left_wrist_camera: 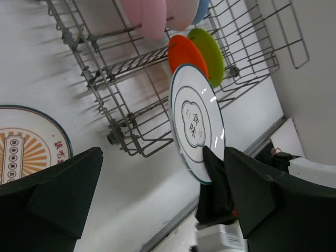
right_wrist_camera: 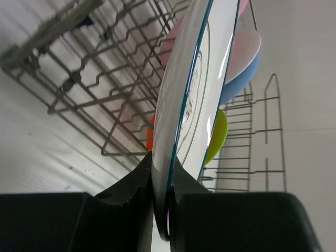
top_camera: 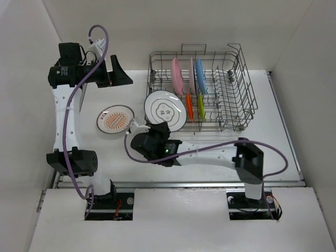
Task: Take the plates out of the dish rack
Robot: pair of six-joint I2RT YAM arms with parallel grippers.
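Note:
My right gripper (top_camera: 156,127) (right_wrist_camera: 161,184) is shut on the rim of a white patterned plate with a dark green rim (top_camera: 165,110) (right_wrist_camera: 194,94) (left_wrist_camera: 197,123), holding it up beside the near left corner of the grey wire dish rack (top_camera: 236,94) (left_wrist_camera: 131,79) (right_wrist_camera: 94,73). A pink plate (top_camera: 177,76), a light blue plate (top_camera: 200,75), a small orange plate (top_camera: 189,105) (left_wrist_camera: 185,52) and a small lime green plate (top_camera: 201,104) (left_wrist_camera: 210,52) stand in the rack. A white plate with an orange pattern (top_camera: 115,118) (left_wrist_camera: 26,142) lies flat on the table. My left gripper (top_camera: 119,72) (left_wrist_camera: 163,205) is open and empty at the far left.
White walls close the table at the back and both sides. A metal rail (top_camera: 178,181) runs along the near table edge. The right arm (top_camera: 210,155) stretches leftward in front of the rack.

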